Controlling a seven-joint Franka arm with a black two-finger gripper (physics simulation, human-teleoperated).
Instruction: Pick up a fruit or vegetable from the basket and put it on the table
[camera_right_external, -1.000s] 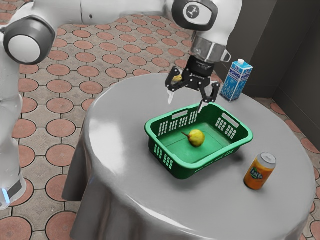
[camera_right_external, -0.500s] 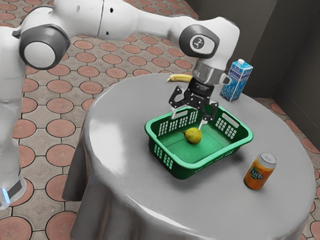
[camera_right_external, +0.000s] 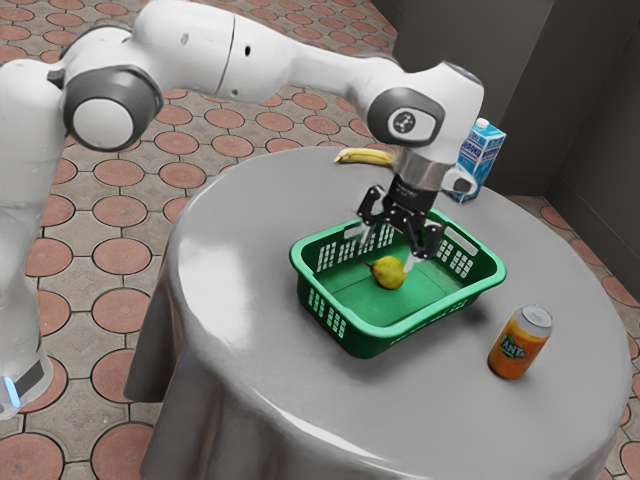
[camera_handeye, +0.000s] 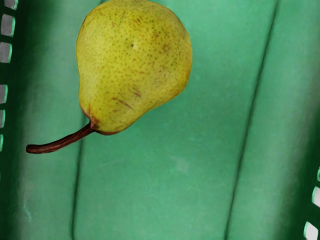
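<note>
Gripper (camera_right_external: 387, 250) fingers stand spread above the pear (camera_right_external: 388, 273) in the exterior view, reaching into the green basket (camera_right_external: 374, 332) with nothing pinched between them, so the step in hand looks like the approach to the grasp. In the wrist view the pear lies on its side on the basket's floor, stem out; the next move likely calls for centring over its body and lowering before closing.
</note>
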